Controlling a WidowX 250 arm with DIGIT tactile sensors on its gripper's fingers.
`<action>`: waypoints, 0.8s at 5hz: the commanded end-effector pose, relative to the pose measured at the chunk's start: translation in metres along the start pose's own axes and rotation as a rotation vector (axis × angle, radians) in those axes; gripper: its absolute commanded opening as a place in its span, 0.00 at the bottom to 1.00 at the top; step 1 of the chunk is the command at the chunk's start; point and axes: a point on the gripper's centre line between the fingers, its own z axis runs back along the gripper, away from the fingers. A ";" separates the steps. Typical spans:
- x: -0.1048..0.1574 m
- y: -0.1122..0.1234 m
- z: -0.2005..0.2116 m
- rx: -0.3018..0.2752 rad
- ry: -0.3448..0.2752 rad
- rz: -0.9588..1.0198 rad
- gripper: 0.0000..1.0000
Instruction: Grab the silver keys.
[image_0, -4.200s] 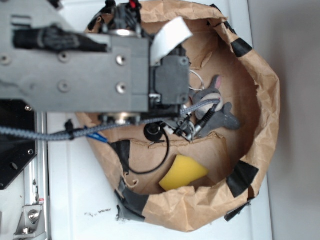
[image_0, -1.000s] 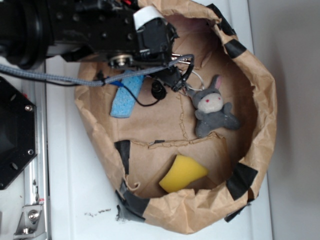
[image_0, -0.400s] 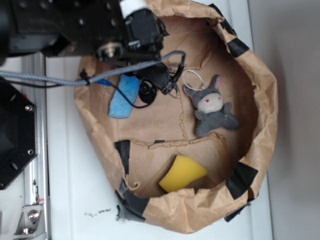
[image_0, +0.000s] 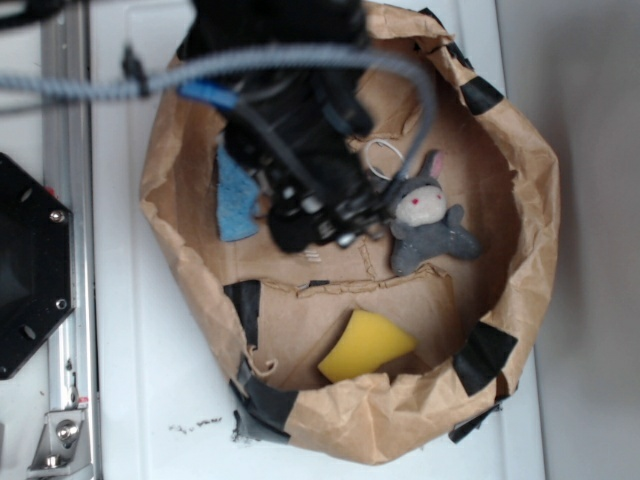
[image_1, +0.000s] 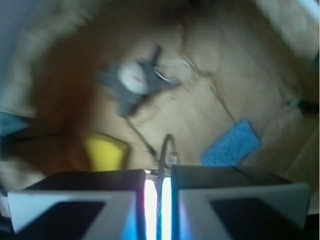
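Ext cam looks straight down from overhead, fairly close, taking in the whole paper bag (image_0: 530, 200) w/ its taped rim, white table (image_0: 150, 390) and a rail at left. Arm crosses the upper frame, blurred. Wrist cam sits on the gripper (image_1: 157, 192), looks down and fwd past its pads into the bag, nearer, motion-blurred. Both views share the bag floor: grey bunny (image_0: 430, 215) (image_1: 135, 82), blue sponge (image_0: 236, 200) (image_1: 231, 144), yellow sponge (image_0: 365, 345) (image_1: 106, 151).

Brown paper bag (image_0: 520, 200) (blk tape patches), blue sponge (image_0: 235, 205), yellow sponge (image_0: 365, 345), grey bunny (image_0: 425, 215).
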 end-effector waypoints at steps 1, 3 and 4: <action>0.036 -0.010 -0.006 0.079 -0.092 -0.021 0.00; 0.036 -0.011 -0.010 0.093 -0.093 -0.053 0.00; 0.032 -0.008 -0.011 0.089 -0.107 -0.064 0.00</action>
